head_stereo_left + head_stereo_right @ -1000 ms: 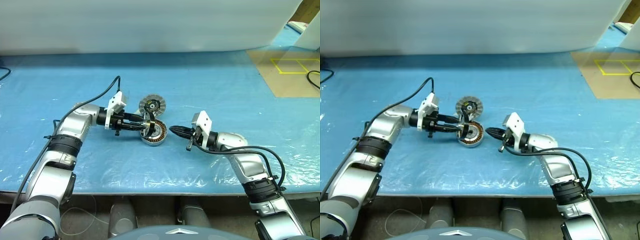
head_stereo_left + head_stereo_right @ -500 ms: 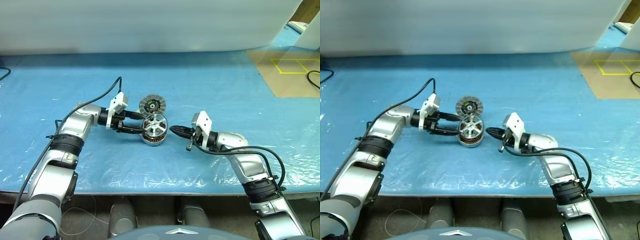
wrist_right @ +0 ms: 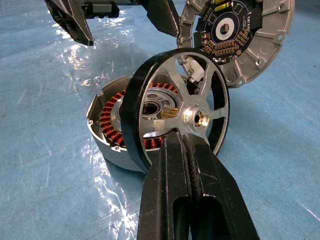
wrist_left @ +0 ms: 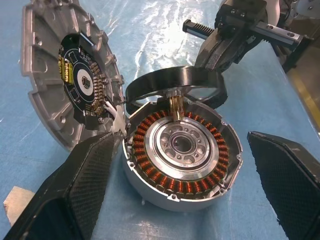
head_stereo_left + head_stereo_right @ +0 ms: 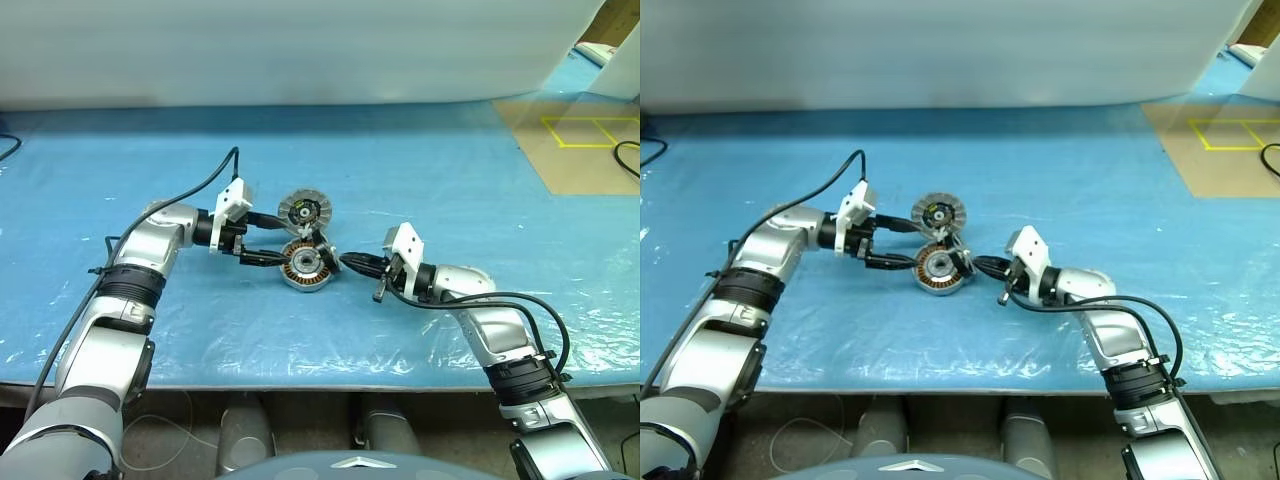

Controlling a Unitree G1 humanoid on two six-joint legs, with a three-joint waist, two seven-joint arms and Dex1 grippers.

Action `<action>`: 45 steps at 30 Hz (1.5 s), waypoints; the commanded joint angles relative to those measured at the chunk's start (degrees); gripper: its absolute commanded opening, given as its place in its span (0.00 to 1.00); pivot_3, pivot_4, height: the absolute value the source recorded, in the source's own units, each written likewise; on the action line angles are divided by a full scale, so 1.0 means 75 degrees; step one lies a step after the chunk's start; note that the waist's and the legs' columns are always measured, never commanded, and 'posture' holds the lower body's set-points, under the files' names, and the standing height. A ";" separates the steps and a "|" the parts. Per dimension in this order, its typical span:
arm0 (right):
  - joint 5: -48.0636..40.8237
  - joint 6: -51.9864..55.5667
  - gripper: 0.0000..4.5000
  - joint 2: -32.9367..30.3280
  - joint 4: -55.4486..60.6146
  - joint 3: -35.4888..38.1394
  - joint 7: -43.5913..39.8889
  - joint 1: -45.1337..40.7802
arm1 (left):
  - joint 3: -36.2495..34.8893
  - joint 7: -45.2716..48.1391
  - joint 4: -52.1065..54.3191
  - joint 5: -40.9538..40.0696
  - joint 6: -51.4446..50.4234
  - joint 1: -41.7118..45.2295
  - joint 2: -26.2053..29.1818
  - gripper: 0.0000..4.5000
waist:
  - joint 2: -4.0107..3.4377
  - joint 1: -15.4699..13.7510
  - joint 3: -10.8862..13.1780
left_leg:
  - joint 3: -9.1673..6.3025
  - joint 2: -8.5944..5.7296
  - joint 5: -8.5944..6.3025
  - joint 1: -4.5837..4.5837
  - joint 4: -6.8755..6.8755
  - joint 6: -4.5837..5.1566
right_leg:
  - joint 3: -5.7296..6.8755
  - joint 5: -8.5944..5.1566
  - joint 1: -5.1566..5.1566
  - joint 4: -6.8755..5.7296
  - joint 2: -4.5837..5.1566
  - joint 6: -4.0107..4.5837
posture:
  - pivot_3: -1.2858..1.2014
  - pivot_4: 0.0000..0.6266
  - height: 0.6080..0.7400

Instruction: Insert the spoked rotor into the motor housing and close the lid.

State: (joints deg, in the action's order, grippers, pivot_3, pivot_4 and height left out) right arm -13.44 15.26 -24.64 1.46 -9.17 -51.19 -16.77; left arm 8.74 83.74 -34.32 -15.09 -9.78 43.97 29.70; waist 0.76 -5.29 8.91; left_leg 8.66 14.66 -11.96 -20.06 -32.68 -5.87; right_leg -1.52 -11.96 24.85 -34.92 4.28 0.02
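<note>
The left end effector (image 4: pixel 180 200) is released, straddling the motor housing (image 4: pixel 182 157) on the blue counter (image 5: pixel 420 170). The clenched right end effector (image 3: pixel 192 150) touches the tilted spoked rotor (image 3: pixel 177 107), beside the open lid (image 4: pixel 65 75).

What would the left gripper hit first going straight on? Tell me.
Probably the motor housing: it sits right ahead between the open left gripper's fingers, with the tilted spoked rotor just beyond.

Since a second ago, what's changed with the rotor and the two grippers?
The left gripper opened and let go of the spoked rotor, which tipped up on edge off the motor housing. The right gripper stayed shut and now touches the rotor. The housing and the open lid stayed put.
</note>
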 commanded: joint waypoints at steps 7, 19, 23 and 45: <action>0.0048 -0.0363 0.00 0.0014 -0.0086 0.0137 0.0130 -0.0276 | -0.0444 -0.0260 0.0726 -0.0185 -0.0250 -0.0316 0.0145 1.00 | 0.0000 0.0005 0.0000 | 0.0000 0.0000 0.0000 0.0000 0.0001 0.0000 | 0.0000 0.0000 0.0001 0.0001 0.0000 0.0000 | 0.52 0.24 1.00; -0.0162 -0.0184 0.00 0.0244 -0.0269 0.0137 0.0140 -0.0512 | -0.1135 -0.1077 0.2212 -0.0739 -0.0907 -0.1461 0.0275 1.00 | 0.0000 0.0076 0.0000 | 0.0000 0.0001 0.0000 -0.0006 0.0006 0.0000 | 0.0001 0.0000 0.0008 0.0006 -0.0001 0.0000 | 0.52 0.24 1.00; -0.0441 0.0168 0.00 0.0296 -0.0212 0.0138 -0.0081 -0.0555 | -0.1285 -0.1319 0.2959 -0.0925 -0.1047 -0.2222 0.0395 1.00 | 0.0000 0.0166 0.0000 | 0.0000 0.0001 0.0000 -0.0008 0.0010 0.0000 | 0.0002 -0.0001 0.0012 0.0010 0.0000 0.0001 | 0.52 0.24 1.00; -0.1051 0.1800 0.65 0.0762 -0.1012 0.0541 0.0230 -0.1131 | -0.1295 -0.2260 0.4336 -0.1373 -0.1554 -0.3530 0.0367 1.00 | -0.0002 0.0186 0.0001 | 0.0009 0.0003 0.0000 -0.0003 0.0012 0.0001 | -0.0002 -0.0002 0.0023 0.0010 -0.0002 0.0002 | 0.52 0.24 1.00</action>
State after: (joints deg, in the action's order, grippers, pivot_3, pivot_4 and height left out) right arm -19.51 27.74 -19.01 -6.79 -6.90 -49.61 -24.01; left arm -0.16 66.98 -3.74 -24.22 -21.56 17.72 32.35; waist 0.74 -3.89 8.92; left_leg 8.72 14.68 -11.97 -20.08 -32.59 -5.86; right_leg -1.53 -11.98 25.03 -34.85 4.27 0.04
